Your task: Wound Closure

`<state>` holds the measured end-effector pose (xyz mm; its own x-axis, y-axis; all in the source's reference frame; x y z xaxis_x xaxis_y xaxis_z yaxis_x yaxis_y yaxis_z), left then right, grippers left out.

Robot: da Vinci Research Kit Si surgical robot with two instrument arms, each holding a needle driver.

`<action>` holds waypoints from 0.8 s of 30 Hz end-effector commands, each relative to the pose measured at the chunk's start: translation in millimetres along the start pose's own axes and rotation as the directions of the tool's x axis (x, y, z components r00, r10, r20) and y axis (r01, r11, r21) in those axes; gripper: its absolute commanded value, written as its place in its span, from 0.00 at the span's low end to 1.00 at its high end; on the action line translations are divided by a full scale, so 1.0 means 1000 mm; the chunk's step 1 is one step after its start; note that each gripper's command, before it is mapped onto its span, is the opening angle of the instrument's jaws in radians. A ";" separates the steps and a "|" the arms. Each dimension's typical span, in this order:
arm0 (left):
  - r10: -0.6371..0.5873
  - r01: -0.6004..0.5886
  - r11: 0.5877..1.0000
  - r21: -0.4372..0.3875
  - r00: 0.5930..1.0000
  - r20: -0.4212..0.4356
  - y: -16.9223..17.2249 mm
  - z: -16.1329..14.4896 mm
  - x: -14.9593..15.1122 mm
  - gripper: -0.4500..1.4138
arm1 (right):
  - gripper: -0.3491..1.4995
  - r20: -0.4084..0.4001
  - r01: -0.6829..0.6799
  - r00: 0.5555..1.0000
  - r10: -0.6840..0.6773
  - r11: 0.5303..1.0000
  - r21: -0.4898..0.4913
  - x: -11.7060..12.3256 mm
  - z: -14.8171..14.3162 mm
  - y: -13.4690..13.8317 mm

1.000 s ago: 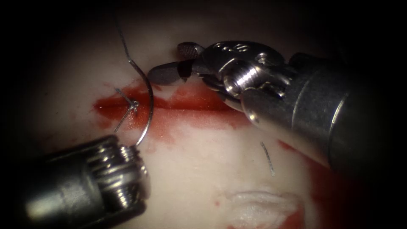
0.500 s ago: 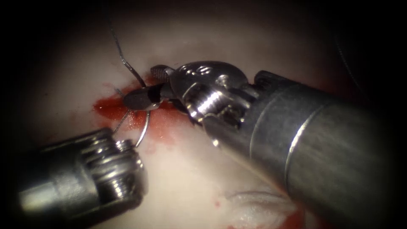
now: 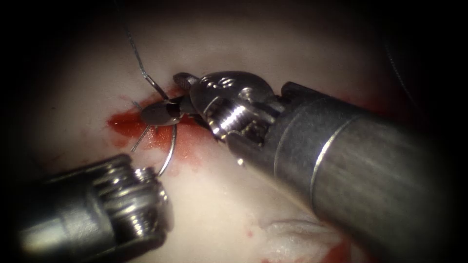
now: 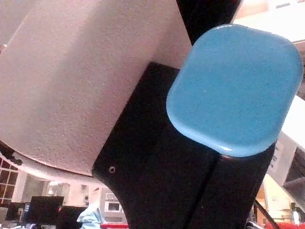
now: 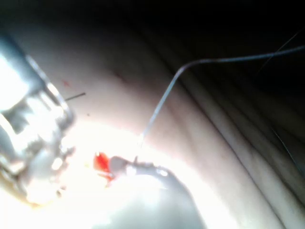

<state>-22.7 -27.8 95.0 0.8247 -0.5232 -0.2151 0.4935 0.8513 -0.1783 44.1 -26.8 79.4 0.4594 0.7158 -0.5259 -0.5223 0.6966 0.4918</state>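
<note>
The tissue (image 3: pixel 229 48) carries a cut (image 3: pixel 187 141) smeared with red fluid. Over its left end stands the curved needle (image 3: pixel 173 141), clear of the tissue. The needle's lower end runs into the tip of my left tool (image 3: pixel 152 176), which is shut on it. My right tool (image 3: pixel 163 96) reaches in from the right with its jaws open, one on each side of the needle's upper curve. Thread (image 3: pixel 132 46) climbs from the needle's top end and also shows as a pale strand of thread (image 5: pixel 162 100) in the right wrist view. A tied stitch with short cut ends (image 3: pixel 141 139) sits under the lower jaw.
A pale raised ridge of tissue (image 3: pixel 297 234) lies near the front edge. More red fluid (image 3: pixel 382 103) shows behind the right tool's shaft (image 3: pixel 370 180). The left tool's shaft (image 3: pixel 63 219) fills the lower left.
The right tool has moved left and down to the needle, from above the cut's middle to its left end. Its open jaws now stand astride the needle. The left tool and needle barely shifted.
</note>
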 end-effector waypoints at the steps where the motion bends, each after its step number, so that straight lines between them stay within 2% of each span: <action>1: -0.006 0.006 1.000 0.001 1.000 0.007 0.0007 -0.0005 -0.0011 0.00 | 0.51 -0.018 0.006 1.000 -0.006 1.000 0.004 0.0011 0.0006 0.0001; 2: -0.008 0.008 1.000 0.001 1.000 0.009 0.0007 -0.0005 -0.0011 0.00 | 0.46 -0.018 0.012 1.000 -0.011 1.000 0.003 0.0011 0.0007 0.0000; 3: -0.008 0.008 1.000 0.004 1.000 0.009 0.0007 -0.0005 -0.0012 0.00 | 0.35 -0.019 0.017 1.000 -0.017 1.000 0.003 0.0011 0.0007 -0.0001; 4: -0.008 0.008 1.000 0.004 1.000 0.009 0.0007 -0.0005 -0.0012 0.00 | 0.35 -0.019 0.017 1.000 -0.017 1.000 0.003 0.0011 0.0007 -0.0001; 5: -0.010 0.010 1.000 0.005 1.000 0.011 0.0007 -0.0005 -0.0012 0.00 | 0.04 -0.019 0.035 0.999 -0.035 0.999 0.002 0.0011 0.0007 -0.0001; 6: -0.011 0.011 1.000 0.005 1.000 0.013 0.0006 -0.0005 -0.0012 0.00 | 0.00 -0.022 0.036 0.999 -0.036 0.999 0.003 0.0011 0.0007 -0.0002; 10: -0.016 0.016 1.000 0.009 1.000 0.020 0.0007 -0.0007 -0.0013 0.00 | 0.00 0.027 -0.019 0.999 0.018 0.999 0.033 0.0009 0.0007 -0.0001; 12: 0.020 -0.022 0.999 0.047 0.999 0.039 0.0009 -0.0007 -0.0014 0.00 | 0.00 0.039 -0.018 0.999 0.017 0.999 0.042 0.0009 0.0007 0.0001; 13: 0.047 -0.051 0.996 0.068 0.997 0.058 0.0010 -0.0007 -0.0015 0.10 | 0.00 0.039 -0.018 0.999 0.017 0.999 0.042 0.0009 0.0006 0.0002; 14: 0.032 -0.041 0.995 0.095 0.996 0.088 0.0011 -0.0007 -0.0016 0.34 | 0.00 0.040 -0.024 0.999 0.023 0.999 0.042 0.0009 0.0006 0.0003; 15: -0.023 -0.005 0.985 0.171 0.987 0.159 0.0016 -0.0010 -0.0015 0.46 | 0.00 0.040 -0.024 0.999 0.022 0.999 0.043 0.0008 0.0005 0.0007; 16: -0.110 0.037 0.959 0.281 0.962 0.251 0.0030 -0.0016 -0.0012 0.53 | 0.00 0.041 -0.021 0.999 0.019 0.999 0.050 0.0006 0.0002 0.0012; 18: -0.176 0.061 0.936 0.347 0.935 0.308 0.0047 -0.0023 -0.0006 0.53 | 0.00 0.033 -0.023 0.999 0.020 0.996 0.086 0.0006 -0.0001 0.0018; 19: -0.228 0.078 0.916 0.395 0.909 0.349 0.0060 -0.0028 -0.0002 0.70 | 0.00 0.021 -0.024 1.000 0.022 0.993 0.115 0.0006 -0.0003 0.0021; 20: -0.312 0.129 0.883 0.452 0.879 0.360 0.0069 -0.0031 0.0002 0.77 | 0.00 -0.006 -0.022 1.000 0.024 0.987 0.160 0.0007 -0.0005 0.0026; 22: -0.445 0.190 0.811 0.554 0.814 0.373 0.0088 -0.0036 0.0010 0.74 | 0.00 -0.047 -0.013 0.999 0.024 0.976 0.216 0.0009 -0.0008 0.0034; 24: -0.582 0.256 0.705 0.661 0.741 0.333 0.0106 -0.0039 0.0019 0.72 | 0.00 -0.082 -0.004 0.996 0.028 0.961 0.278 0.0013 -0.0012 0.0043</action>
<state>-15.9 -20.7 89.2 0.3651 -0.9008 0.2353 0.7459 0.4342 0.5050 41.1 -24.0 79.9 0.3858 0.7196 -0.5774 -0.2775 0.6874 0.6712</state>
